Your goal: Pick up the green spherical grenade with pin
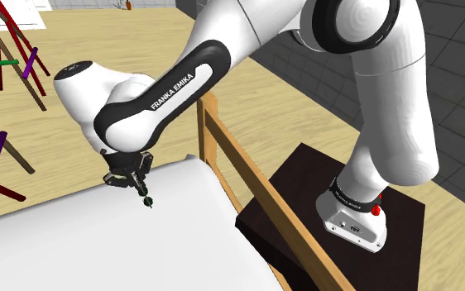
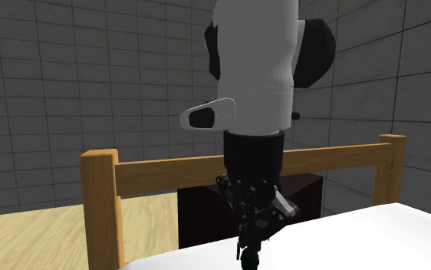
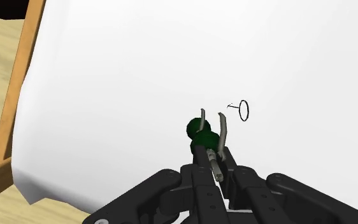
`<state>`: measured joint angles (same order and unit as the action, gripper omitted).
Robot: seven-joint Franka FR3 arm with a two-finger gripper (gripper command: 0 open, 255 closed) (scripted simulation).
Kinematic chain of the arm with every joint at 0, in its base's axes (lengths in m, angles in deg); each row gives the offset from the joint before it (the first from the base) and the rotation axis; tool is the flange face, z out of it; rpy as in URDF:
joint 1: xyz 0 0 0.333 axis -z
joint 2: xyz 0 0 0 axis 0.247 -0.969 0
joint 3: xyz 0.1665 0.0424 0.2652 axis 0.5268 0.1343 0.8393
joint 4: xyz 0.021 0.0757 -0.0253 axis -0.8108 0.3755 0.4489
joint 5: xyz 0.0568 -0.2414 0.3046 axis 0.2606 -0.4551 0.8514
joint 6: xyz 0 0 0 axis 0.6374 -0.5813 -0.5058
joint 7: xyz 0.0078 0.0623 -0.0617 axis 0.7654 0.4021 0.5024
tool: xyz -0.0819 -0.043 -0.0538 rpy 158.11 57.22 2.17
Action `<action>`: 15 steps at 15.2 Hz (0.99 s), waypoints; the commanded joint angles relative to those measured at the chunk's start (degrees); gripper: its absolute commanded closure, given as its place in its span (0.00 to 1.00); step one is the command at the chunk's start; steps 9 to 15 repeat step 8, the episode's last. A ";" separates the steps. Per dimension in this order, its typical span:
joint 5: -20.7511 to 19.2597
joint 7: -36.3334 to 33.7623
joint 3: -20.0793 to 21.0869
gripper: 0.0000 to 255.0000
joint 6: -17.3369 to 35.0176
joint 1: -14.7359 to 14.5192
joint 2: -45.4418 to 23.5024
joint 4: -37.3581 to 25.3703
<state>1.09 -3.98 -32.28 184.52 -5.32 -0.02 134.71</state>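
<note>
A small dark green round grenade (image 3: 199, 130) with grey metal levers sits clasped at the tips of my black gripper (image 3: 211, 154), which is shut on its neck. Its thin wire pin ring (image 3: 243, 111) shows just beside it over the white bed surface (image 3: 171, 57). In the shoulder view the gripper (image 1: 141, 192) points down with the grenade (image 1: 147, 202) at its tip, right at the white surface (image 1: 98, 240). The second exterior view shows the gripper (image 2: 251, 247) and the green ball (image 2: 248, 263) below it. Whether the grenade touches the surface I cannot tell.
A wooden bed rail (image 1: 231, 157) runs along the edge of the white surface, with a post (image 2: 100, 207) at its end. My dark stand (image 1: 297, 207) sits beyond the rail. Coloured sticks (image 1: 11, 58) lean at the shoulder view's left.
</note>
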 commanded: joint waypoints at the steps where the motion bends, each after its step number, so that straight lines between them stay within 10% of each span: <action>1: 0.37 0.25 0.23 1.00 -1.02 0.19 0.81 -0.23; 15: 1.34 0.83 0.82 1.00 -3.96 0.54 2.87 -1.25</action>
